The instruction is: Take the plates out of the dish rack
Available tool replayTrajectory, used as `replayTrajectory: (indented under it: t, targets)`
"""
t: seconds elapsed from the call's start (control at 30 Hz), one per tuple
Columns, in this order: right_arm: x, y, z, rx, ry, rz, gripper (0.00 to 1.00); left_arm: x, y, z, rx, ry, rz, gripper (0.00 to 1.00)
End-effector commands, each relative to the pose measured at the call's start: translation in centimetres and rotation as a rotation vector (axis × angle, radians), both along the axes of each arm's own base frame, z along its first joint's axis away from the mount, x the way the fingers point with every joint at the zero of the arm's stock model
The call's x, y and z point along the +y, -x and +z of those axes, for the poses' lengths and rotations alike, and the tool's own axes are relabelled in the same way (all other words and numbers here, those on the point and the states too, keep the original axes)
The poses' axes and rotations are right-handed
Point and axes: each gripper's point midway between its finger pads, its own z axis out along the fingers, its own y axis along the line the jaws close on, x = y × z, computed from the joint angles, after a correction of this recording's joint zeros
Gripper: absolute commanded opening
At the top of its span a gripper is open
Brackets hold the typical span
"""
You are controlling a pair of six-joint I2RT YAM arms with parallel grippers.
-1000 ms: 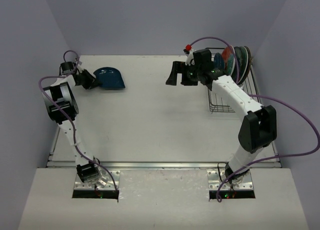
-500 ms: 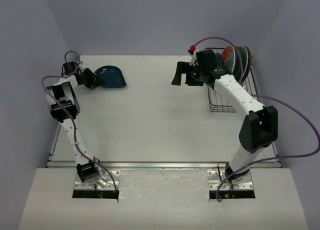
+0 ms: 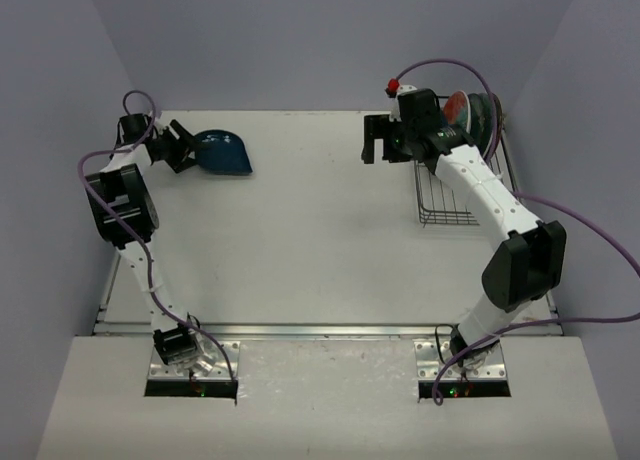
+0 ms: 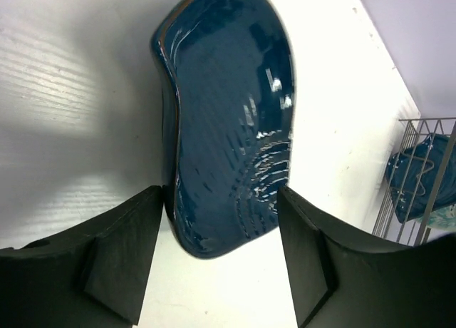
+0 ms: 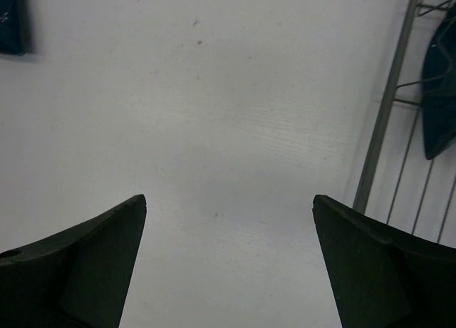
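The left gripper [image 4: 219, 200] holds its black fingers [image 4: 121, 260] spread apart, clamped on nothing. The glossy dark blue round-ended ceramic plate [image 4: 228, 114] lies on the white table [image 4: 64, 78] straight ahead of them. Its near rim reaches into the gap between the fingertips, close against the finger on the left of the wrist view, though I cannot tell whether it touches. Well beyond the other finger stands the rectangular dish rack of thin dark metal wire [image 4: 407, 164].

The right gripper [image 5: 228, 200] is also wide open, with only bare table between its fingers [image 5: 92, 257]. Just outside the finger on the right runs the rack's side wire, and behind it another dark blue plate [image 5: 438, 85] stands on edge. In the top view, at the rack's far end behind this gripper, more plates stand upright together — a red-orange plate with a light-blue face [image 3: 456, 107] and a teal-green plate [image 3: 487, 115].
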Motion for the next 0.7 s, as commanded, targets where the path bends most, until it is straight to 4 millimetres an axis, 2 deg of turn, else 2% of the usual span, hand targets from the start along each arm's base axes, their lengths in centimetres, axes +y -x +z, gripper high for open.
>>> replayTrajectory:
  t: [0.0, 0.03, 0.07, 0.17, 0.2, 0.3, 0.4, 0.43, 0.5, 0.53, 0.63, 0.67]
  targets:
    - [-4.6, -2.2, 5.4, -0.179, 0.195, -0.149, 0.99, 1.6, -0.4, 11.8, -0.201, -0.246, 0.041, 0.62]
    - [-5.3, -2.7, 5.3, -0.184, 0.254, -0.149, 0.99, 2.7, 0.3, 13.4, -0.199, -0.352, 0.109, 0.62]
    - [-5.9, -3.0, 5.3, -0.19, 0.283, -0.179, 0.99, 2.9, 0.9, 14.2, -0.203, -0.418, 0.132, 0.63]
    - [-8.7, -4.4, 5.5, -0.242, 0.463, -0.253, 0.9, 1.9, 2.6, 17.6, -0.276, -0.577, 0.16, 0.65]
    - [-9.1, -4.8, 5.4, -0.25, 0.498, -0.26, 0.88, 1.8, 3.1, 17.2, -0.269, -0.594, 0.167, 0.65]
    - [-11.2, -6.9, 5.3, -0.3, 0.629, -0.321, 0.76, -0.3, 4.9, 18.7, -0.313, -0.651, 0.164, 0.65]
    - [-13.2, -9.3, 4.2, -0.276, 0.685, -0.361, 0.68, -2.6, 6.1, 19.2, -0.353, -0.674, 0.131, 0.65]
    - [-13.7, -9.7, 4.5, -0.279, 0.691, -0.375, 0.67, -3.2, 6.4, 19.3, -0.361, -0.675, 0.12, 0.65]
    - [-14.6, -11.7, 2.7, -0.248, 0.718, -0.381, 0.66, -5.2, 7.2, 18.9, -0.375, -0.676, 0.076, 0.65]
    - [-15.1, -12.3, 3.2, -0.257, 0.723, -0.39, 0.66, -5.5, 7.6, 18.7, -0.372, -0.676, 0.066, 0.65]
    - [-15.9, -14.4, 1.5, -0.234, 0.761, -0.394, 0.65, -6.4, 8.4, 18.0, -0.369, -0.675, 0.043, 0.65]
    - [-16.3, -14.5, 1.5, -0.232, 0.767, -0.396, 0.65, -6.4, 8.4, 18.0, -0.37, -0.676, 0.044, 0.65]
